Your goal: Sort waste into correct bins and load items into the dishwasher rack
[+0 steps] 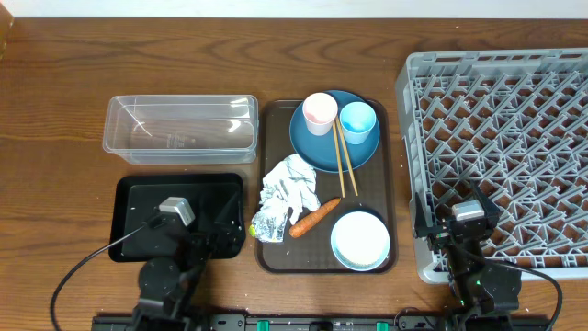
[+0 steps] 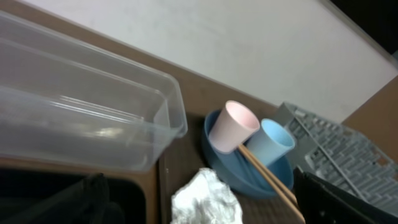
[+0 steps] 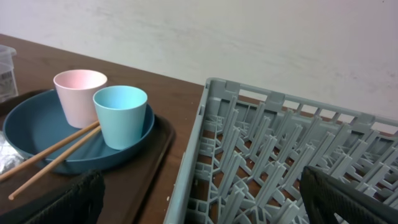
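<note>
On the brown serving tray (image 1: 276, 138) a dark blue plate (image 1: 312, 152) holds a pink cup (image 1: 320, 113), a light blue cup (image 1: 357, 122) and wooden chopsticks (image 1: 344, 161). Crumpled white paper (image 1: 291, 184), a foil wrapper (image 1: 271, 225), a carrot (image 1: 315, 218) and a pale bowl (image 1: 360, 241) lie nearer me. The clear tub (image 1: 181, 124) and black tray (image 1: 138, 198) are on the left and the grey rack (image 1: 501, 152) on the right. My left gripper (image 1: 220, 225) is open and empty over the black tray's right side. My right gripper (image 1: 457, 198) is open and empty over the rack's front left corner. No rice grains show.
The left wrist view shows the tub (image 2: 87, 112), the paper (image 2: 205, 199), the plate (image 2: 249, 180) and both cups. The right wrist view shows the rack's left rim (image 3: 199, 155) between my fingers (image 3: 199, 199). Bare wooden table lies behind the tub and the serving tray.
</note>
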